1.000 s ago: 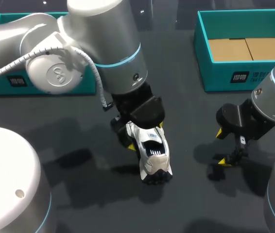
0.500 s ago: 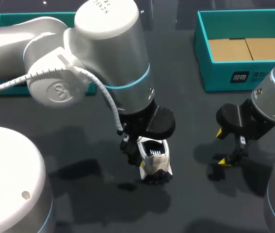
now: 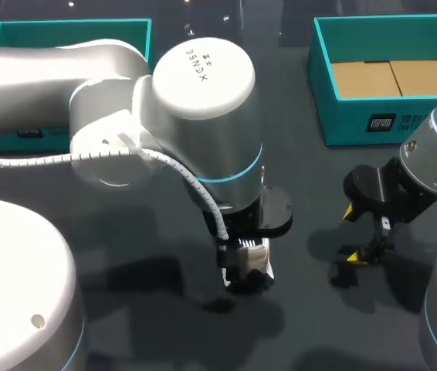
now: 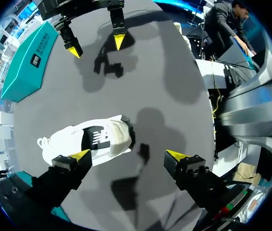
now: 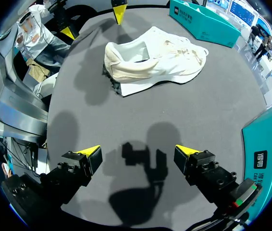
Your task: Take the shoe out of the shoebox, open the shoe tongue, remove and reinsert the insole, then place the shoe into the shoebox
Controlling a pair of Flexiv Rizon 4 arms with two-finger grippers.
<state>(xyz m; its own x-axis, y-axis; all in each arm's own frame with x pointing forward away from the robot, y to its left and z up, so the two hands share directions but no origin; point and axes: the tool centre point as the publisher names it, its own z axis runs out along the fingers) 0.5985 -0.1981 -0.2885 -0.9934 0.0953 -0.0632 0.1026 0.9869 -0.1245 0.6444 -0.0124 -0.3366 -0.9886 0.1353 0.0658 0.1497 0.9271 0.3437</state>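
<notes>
Shoe (image 4: 92, 142), white with a dark heel lining, lies on the dark table (image 5: 198, 110) under the left gripper (image 4: 129, 155). It stands upright on its sole, with the opening up toward that wrist. The jaws there stand wide apart and grip nothing. One fingertip (image 4: 80, 155) sits at the shoe's edge, though whether it touches is hard to say, and the other is well off to the far side over bare table. The heel end reaches partway into the gap between them, and the toe and laces run out past the near finger.

From above, the bulky left arm (image 3: 203, 116) covers nearly all of the shoe, leaving only a sliver of heel and sole below the wrist.

The right gripper (image 5: 138, 151) hangs low over the table, well apart from the shoe, which lies ahead of its fingers. Its jaws are spread wide too, with only its own shadow between them.

The shoebox (image 3: 350, 120) stands beyond the right gripper, showing its cardboard floor. A second teal box (image 3: 72, 29) is mostly hidden behind the left arm.
</notes>
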